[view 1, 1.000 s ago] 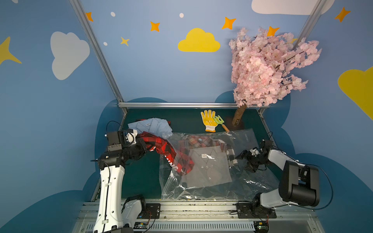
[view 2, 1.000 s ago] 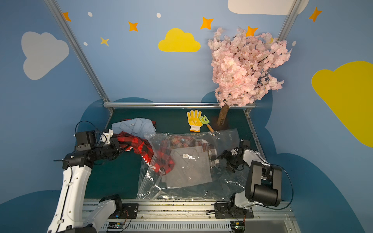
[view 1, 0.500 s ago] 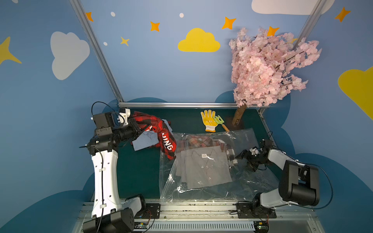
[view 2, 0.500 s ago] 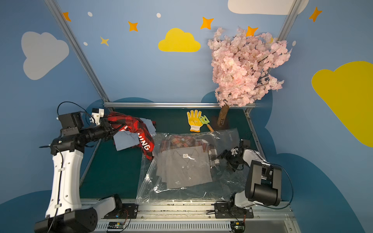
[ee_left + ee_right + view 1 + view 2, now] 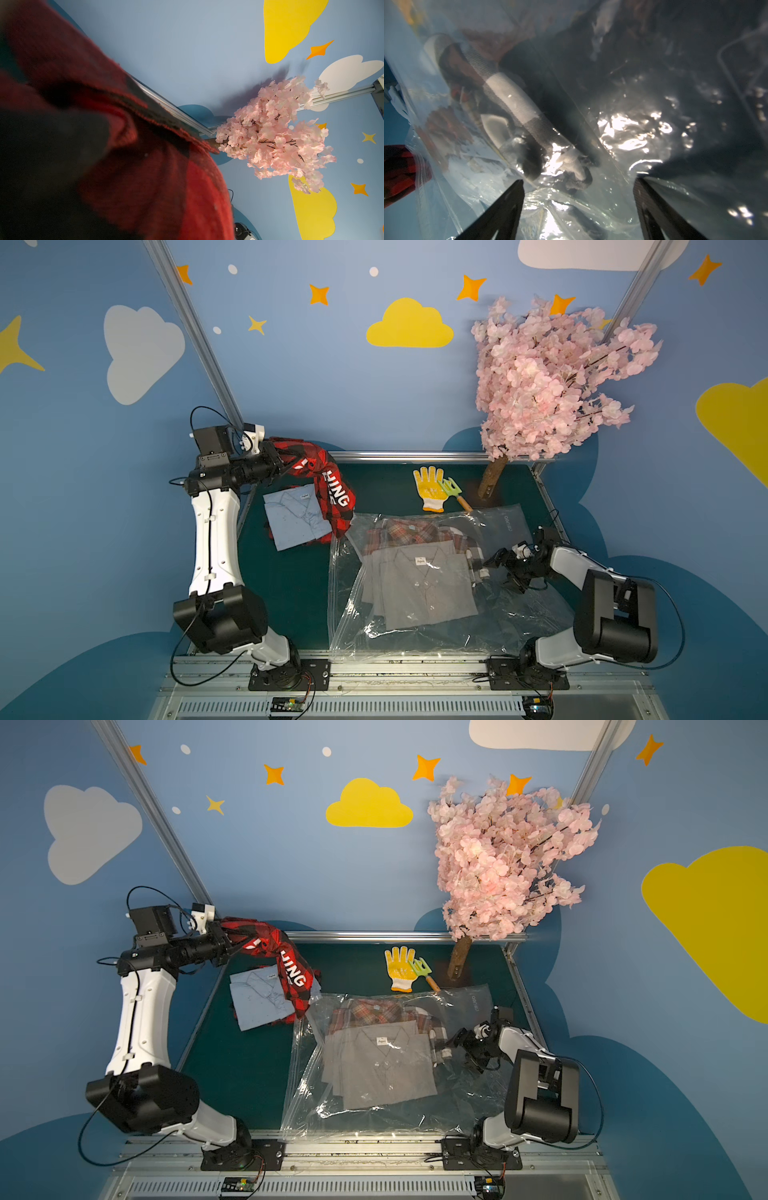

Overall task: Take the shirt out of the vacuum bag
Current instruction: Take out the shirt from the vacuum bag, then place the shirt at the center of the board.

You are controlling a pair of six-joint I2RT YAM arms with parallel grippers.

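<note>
Left gripper point(image 5: 286, 458) at far left, raised above the green table point(image 5: 291, 597), jaws pinched shut on a bunched edge of a red-and-black plaid shirt point(image 5: 332, 493) with white lettering. Cloth draped down over a folded pale blue shirt point(image 5: 291, 520), lower hem just beside the far-left corner of the vacuum bag point(image 5: 415, 641), outside it. Vacuum bag flat across the middle of the table, clear and crinkled, holding a folded grey shirt point(image 5: 424, 589) laid on a muted plaid one point(image 5: 411, 529). Behind the bag, a yellow glove point(image 5: 430, 489) and a small green rake point(image 5: 453, 489). Right gripper point(image 5: 500, 572) low over the bag's right part, black fingers point(image 5: 508, 203) spread wide, gripping nothing, only shiny plastic between them; possibly touching the film, contact unclear through the glare. Pink blossom tree point(image 5: 552, 381) at back right.
</note>
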